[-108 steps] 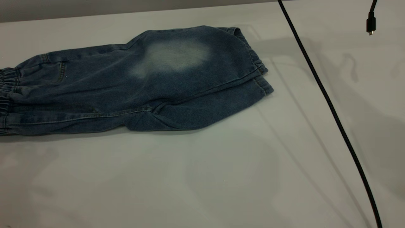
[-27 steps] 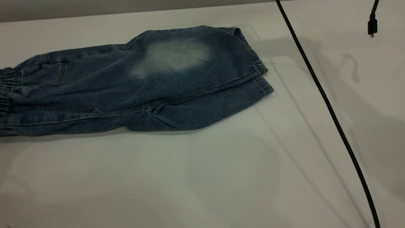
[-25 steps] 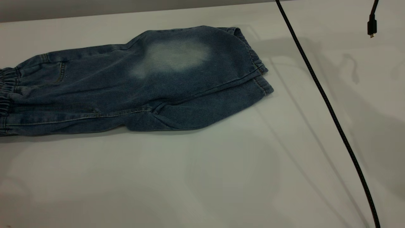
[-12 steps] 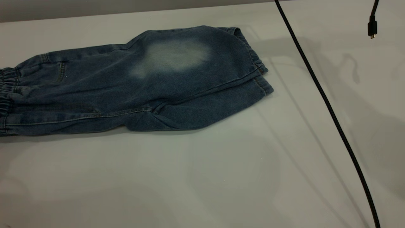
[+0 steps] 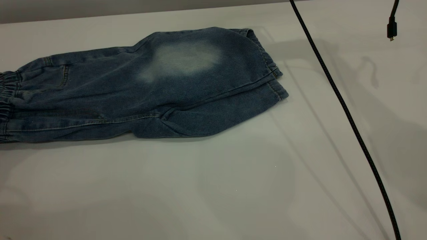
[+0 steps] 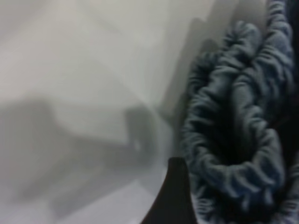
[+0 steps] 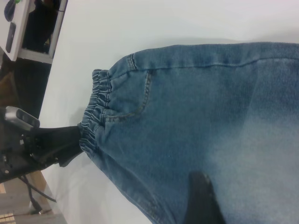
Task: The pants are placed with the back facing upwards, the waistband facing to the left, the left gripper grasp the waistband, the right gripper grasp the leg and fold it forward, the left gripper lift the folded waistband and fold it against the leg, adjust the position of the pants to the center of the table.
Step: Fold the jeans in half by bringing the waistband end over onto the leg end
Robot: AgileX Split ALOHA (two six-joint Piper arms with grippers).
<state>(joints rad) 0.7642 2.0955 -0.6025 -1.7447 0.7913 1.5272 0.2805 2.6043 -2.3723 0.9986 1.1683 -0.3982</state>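
Nothing on the counter had shifted since the earlier frames; only the dangling cable plug at the far right had swayed slightly. The pants lay folded lengthwise toward the left of the counter, the leg with its pale oval on top, hems pointing right. The waistband sat at the left end, and the left gripper was right at its gathered edge, touching it; I could not tell whether its jaws had closed on the fabric. The right gripper hung above the leg, jaw state impossible to tell. A black cable ran across the counter's right side.
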